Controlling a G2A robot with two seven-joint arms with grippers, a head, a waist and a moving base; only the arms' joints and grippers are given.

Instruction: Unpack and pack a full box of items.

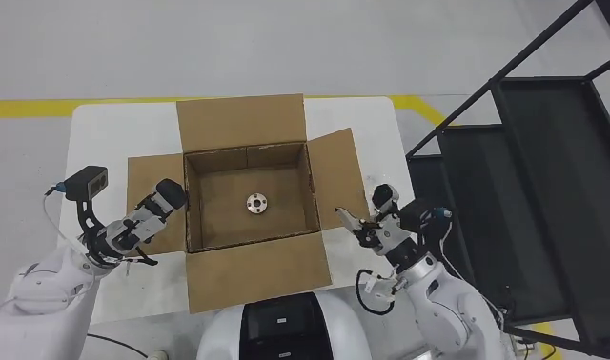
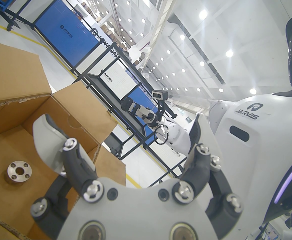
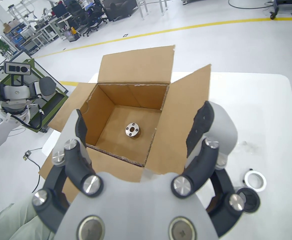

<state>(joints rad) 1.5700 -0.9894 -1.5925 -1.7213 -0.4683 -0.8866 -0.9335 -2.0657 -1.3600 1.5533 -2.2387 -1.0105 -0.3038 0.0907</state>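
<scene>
An open cardboard box (image 1: 250, 143) stands in the middle of the white table (image 1: 114, 131), all flaps folded out. One round metal flange (image 1: 256, 204) lies on its floor; it also appears as the flange (image 2: 15, 171) and the flange (image 3: 132, 129) in the wrist views. My left gripper (image 2: 122, 138) is open and holds nothing, beside the box's left wall and tilted upward. The left arm (image 1: 143, 222) stands over the left flap. My right gripper (image 1: 357, 229) is open and holds nothing, just off the right flap, facing into the box (image 3: 125, 96).
A white ring (image 3: 254, 180) and a black ring (image 3: 248, 202) lie on the table near the right arm. A dark metal stair frame (image 1: 515, 170) stands close to the table's right edge. Bare table lies to both sides of the box.
</scene>
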